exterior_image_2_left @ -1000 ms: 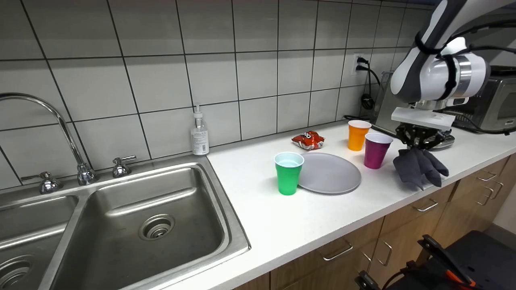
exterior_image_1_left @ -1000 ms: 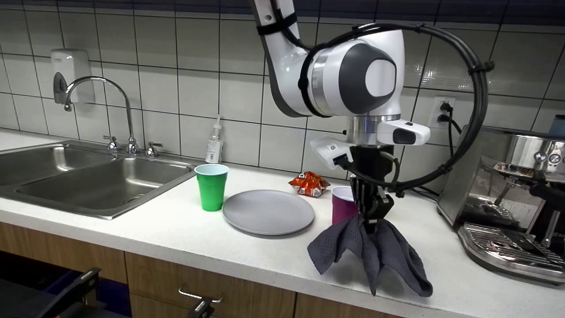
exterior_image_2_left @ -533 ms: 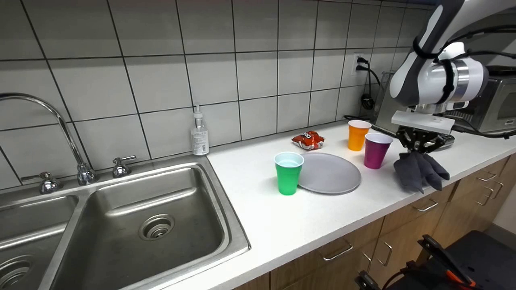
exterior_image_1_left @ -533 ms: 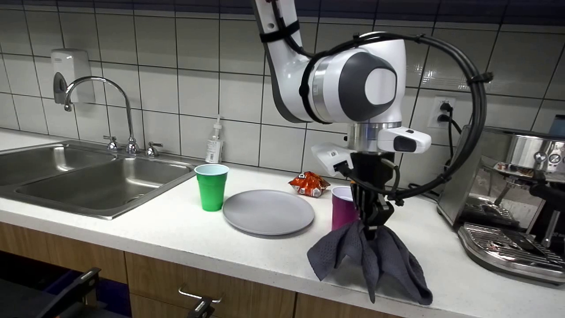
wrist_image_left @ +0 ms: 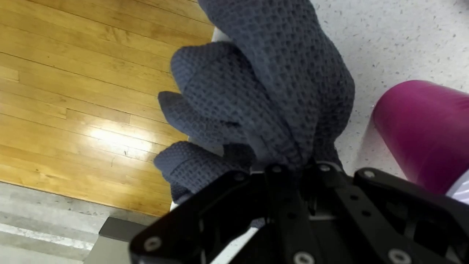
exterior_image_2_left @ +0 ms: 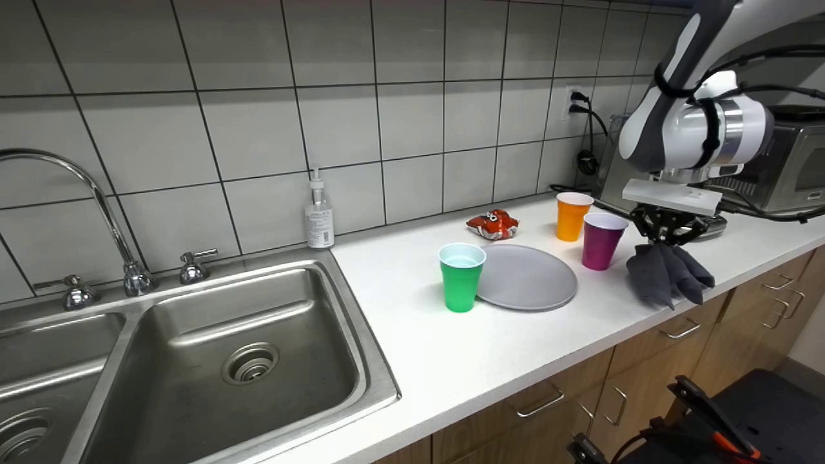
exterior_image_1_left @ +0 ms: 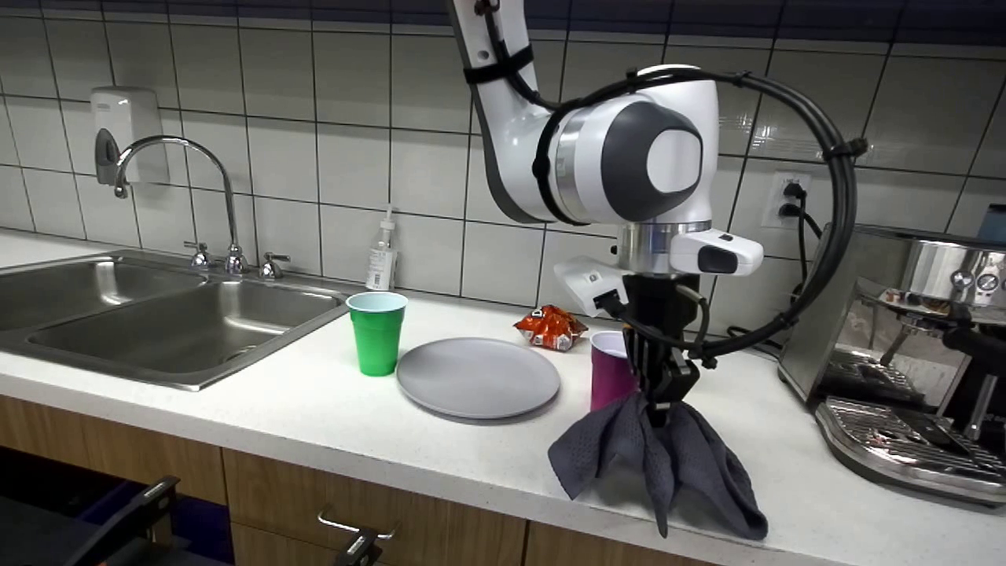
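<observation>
My gripper [exterior_image_1_left: 659,413] points down and is shut on a dark grey waffle-weave cloth [exterior_image_1_left: 711,472], pinched near its middle so its folds hang below. The cloth also shows in an exterior view [exterior_image_2_left: 657,277] and fills the middle of the wrist view [wrist_image_left: 282,62]. It hangs low over the counter near the front edge; I cannot tell whether its corners touch. A purple cup [exterior_image_1_left: 608,381] stands upright close beside the gripper, apart from the cloth in the wrist view [wrist_image_left: 421,128]. An orange cup [exterior_image_2_left: 572,219] stands behind it, nearly hidden in an exterior view.
A grey plate [exterior_image_1_left: 478,377] lies on the counter with a green cup [exterior_image_1_left: 377,338] beside it. A red snack bag [exterior_image_1_left: 550,327] lies near the wall. A sink [exterior_image_2_left: 258,322], soap bottle [exterior_image_2_left: 320,219], coffee machine [exterior_image_1_left: 888,346] and toaster oven [exterior_image_2_left: 796,161] stand around.
My gripper has come down a little with the cloth. The cups, plate and bag have not moved.
</observation>
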`<state>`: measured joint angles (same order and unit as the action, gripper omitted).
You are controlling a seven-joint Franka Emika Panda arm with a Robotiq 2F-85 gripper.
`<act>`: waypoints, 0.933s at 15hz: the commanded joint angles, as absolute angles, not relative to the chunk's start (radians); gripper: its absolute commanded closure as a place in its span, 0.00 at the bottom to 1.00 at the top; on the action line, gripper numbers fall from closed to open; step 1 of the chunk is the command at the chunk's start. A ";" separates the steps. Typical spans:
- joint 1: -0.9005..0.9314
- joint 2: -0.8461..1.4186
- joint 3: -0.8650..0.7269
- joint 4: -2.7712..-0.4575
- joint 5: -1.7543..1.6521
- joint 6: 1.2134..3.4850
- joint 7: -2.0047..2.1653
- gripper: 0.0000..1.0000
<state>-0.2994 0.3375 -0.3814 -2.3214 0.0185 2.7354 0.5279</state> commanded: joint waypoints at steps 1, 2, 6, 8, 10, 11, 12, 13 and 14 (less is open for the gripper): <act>-0.285 0.360 -0.388 -2.297 0.055 2.741 0.486 0.97; -0.284 0.363 -0.387 -2.295 0.057 2.742 0.485 0.97; -0.276 0.370 -0.392 -2.291 0.054 2.743 0.489 0.63; -0.275 0.370 -0.392 -2.290 0.054 2.743 0.488 0.50; -0.273 0.367 -0.393 -2.289 0.053 2.742 0.488 0.35; -0.272 0.364 -0.394 -2.289 0.052 2.742 0.489 0.28; -0.271 0.363 -0.395 -2.288 0.050 2.741 0.490 0.20; -0.269 0.362 -0.396 -2.288 0.049 2.742 0.491 0.11; -0.268 0.359 -0.397 -2.288 0.047 2.740 0.491 0.05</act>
